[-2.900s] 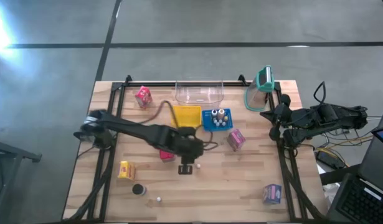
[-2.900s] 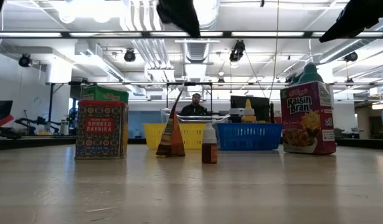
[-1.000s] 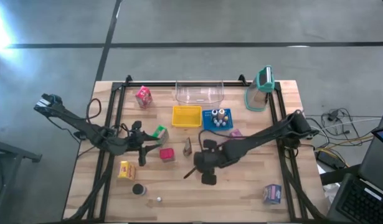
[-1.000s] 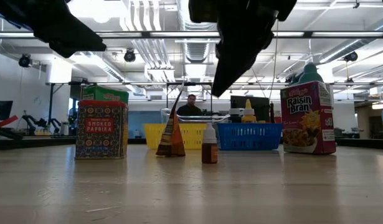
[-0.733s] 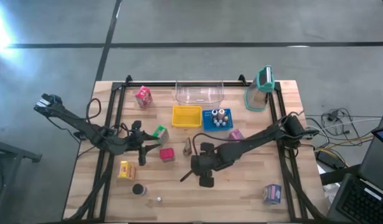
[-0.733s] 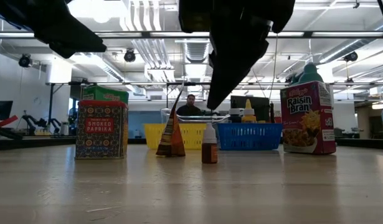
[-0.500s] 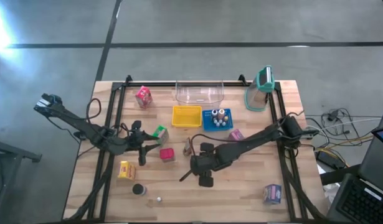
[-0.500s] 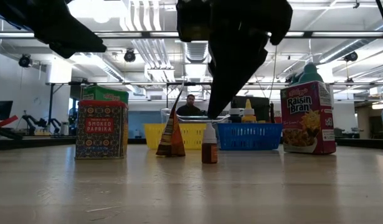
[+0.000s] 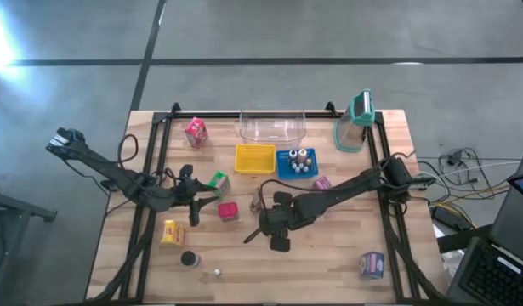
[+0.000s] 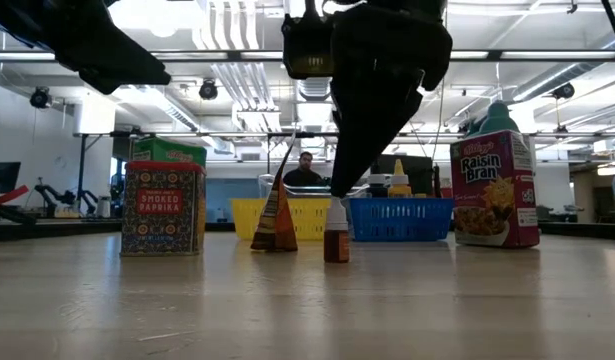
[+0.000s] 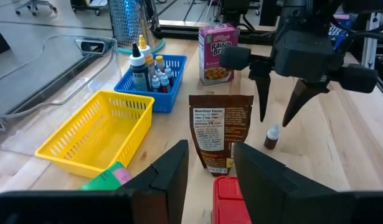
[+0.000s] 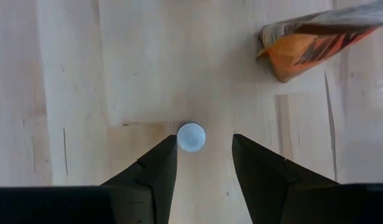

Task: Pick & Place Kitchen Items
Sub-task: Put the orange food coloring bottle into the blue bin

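Two baskets (image 9: 254, 158); six cartons (image 9: 196, 131); one jug (image 9: 355, 121); one pouch (image 11: 217, 139).

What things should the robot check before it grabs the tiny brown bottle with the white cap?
1. Right gripper open: ok, its fingers stand apart with a gap between them.
2. Lined up over the small bottle: ok, the right wrist view shows its white cap between the two fingers.
3. Bottle upright: ok, it stands on the table in the low view.
4. Fingers low enough to pinch: not ok, the tips are only at cap height.
5. Room beside the bottle: ok, the brown pouch stands apart from it.
6. Left gripper out of the way: ok, it hangs well to the side, by the red carton.
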`<state>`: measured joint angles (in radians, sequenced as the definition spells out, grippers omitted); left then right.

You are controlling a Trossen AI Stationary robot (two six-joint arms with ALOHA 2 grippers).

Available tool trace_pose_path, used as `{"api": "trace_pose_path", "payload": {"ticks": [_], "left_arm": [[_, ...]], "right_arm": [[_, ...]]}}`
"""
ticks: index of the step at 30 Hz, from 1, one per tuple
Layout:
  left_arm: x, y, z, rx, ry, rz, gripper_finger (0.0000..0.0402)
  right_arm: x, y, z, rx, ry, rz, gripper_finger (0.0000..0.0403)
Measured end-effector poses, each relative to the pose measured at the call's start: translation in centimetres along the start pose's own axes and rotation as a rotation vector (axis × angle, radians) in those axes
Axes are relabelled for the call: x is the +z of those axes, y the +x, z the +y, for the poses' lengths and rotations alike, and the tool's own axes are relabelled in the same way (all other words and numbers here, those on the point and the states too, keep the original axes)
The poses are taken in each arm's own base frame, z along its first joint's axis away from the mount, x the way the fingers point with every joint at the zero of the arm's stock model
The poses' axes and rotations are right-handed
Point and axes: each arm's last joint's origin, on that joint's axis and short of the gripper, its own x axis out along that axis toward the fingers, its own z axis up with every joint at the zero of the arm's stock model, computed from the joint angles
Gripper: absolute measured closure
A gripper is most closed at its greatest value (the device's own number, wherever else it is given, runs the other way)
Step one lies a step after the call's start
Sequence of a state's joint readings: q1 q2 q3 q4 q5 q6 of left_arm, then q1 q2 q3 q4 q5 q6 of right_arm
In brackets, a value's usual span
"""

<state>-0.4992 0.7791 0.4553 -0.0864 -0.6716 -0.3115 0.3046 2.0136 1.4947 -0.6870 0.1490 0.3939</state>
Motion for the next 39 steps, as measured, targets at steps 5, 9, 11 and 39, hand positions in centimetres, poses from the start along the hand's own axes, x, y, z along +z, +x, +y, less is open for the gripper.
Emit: {"api": "trace_pose_path", "payload": {"ticks": [5,9,11,39], "left_arm": [[0.0,0.0,0.0,0.000,0.000,0.000,0.0266],[0.1,0.0,0.0,0.000,-0.003,-0.006,0.0266],[0.1,0.0,0.0,0.001,-0.003,-0.006,0.0266],[0.1,0.0,0.0,0.007,0.005,-0.007,0.0266]], "right_arm": [[0.0,0.2,0.1,0.022,0.003,-0.013,0.0236],[-0.2,0.6,0.1,0.030,0.004,-0.020,0.0230],[-0.3,0.8,0.0,0.030,0.004,-0.021,0.0230],[-1.0,1.9,0.0,0.046,0.009,-0.061,0.0269]]}}
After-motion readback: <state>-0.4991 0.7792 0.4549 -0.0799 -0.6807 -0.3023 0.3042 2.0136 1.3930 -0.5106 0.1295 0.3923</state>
